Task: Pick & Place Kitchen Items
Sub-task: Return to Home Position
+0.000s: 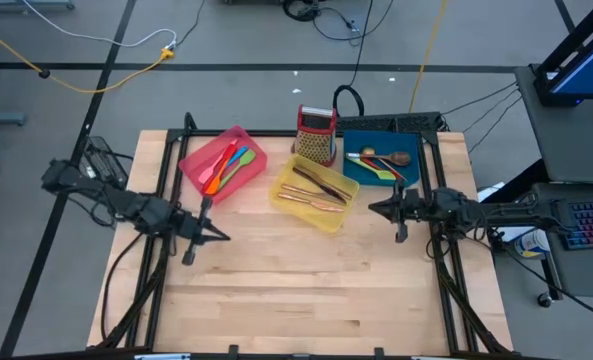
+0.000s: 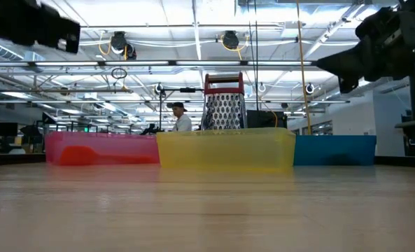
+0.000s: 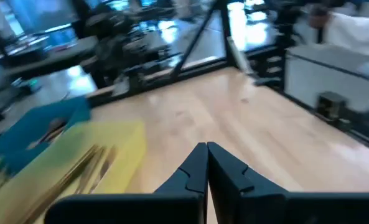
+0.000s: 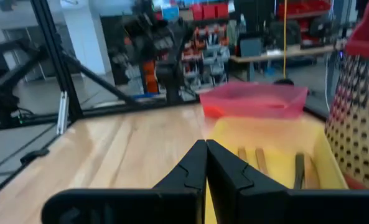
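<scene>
A: Left arm, pose?
B: It reaches high from the table's left edge toward the middle. The left gripper (image 1: 219, 236) hangs over bare wooden tabletop (image 1: 306, 290), in front of the pink rectangular plastic tray (image 1: 198, 150). Its fingers are pressed together with nothing between them.
A: Right arm?
B: Mirrored, coming in from the right edge. The right gripper (image 1: 374, 208) is just beside the yellow rectangular plastic tray (image 1: 276, 195), jaws together, empty.
A: Items?
B: Bright silicone spatulas and spoons (image 1: 228, 165) lie in the pink tray. Copper-coloured cutlery (image 1: 311, 198) and a black knife (image 1: 321, 182) lie in the yellow tray. A green spoon (image 1: 376, 172) and a brown spoon (image 1: 396, 158) lie in the blue rectangular tray (image 1: 386, 140). A red-topped metal box grater (image 1: 316, 135) stands upright behind the yellow tray.
</scene>
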Action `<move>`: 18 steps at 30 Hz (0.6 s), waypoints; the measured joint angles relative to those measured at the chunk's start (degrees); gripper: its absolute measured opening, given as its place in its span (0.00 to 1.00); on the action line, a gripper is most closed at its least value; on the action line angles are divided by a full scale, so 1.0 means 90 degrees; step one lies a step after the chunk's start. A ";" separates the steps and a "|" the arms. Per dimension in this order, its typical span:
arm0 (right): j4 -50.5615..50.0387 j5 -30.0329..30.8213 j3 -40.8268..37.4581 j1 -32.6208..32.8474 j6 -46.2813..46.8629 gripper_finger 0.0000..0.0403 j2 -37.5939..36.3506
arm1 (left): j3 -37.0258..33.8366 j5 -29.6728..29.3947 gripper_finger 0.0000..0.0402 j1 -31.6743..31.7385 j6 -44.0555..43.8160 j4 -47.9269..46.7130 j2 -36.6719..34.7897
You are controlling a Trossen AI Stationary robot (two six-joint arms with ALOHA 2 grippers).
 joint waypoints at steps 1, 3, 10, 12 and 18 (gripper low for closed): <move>0.0079 -0.0003 0.0000 0.0000 -0.0051 0.01 -0.0002 | -0.0147 -0.0001 0.02 0.0151 -0.0091 0.0071 -0.0110; 0.0053 -0.0005 -0.0002 0.0000 -0.0179 0.01 0.0003 | -0.0391 0.0000 0.03 0.0453 -0.0208 0.0087 -0.0342; -0.0009 -0.0010 -0.0007 0.0000 -0.0339 0.01 -0.0021 | -0.0915 0.0392 0.02 0.1334 -0.0261 0.0119 -0.1354; -0.0023 -0.0010 -0.0010 0.0000 -0.0348 0.01 -0.0071 | -0.0995 0.0606 0.04 0.1509 -0.0239 0.0134 -0.1626; -0.0150 -0.0091 -0.0012 -0.0001 -0.0375 0.01 -0.0181 | -0.1232 0.0915 0.02 0.1918 -0.0251 0.0102 -0.2167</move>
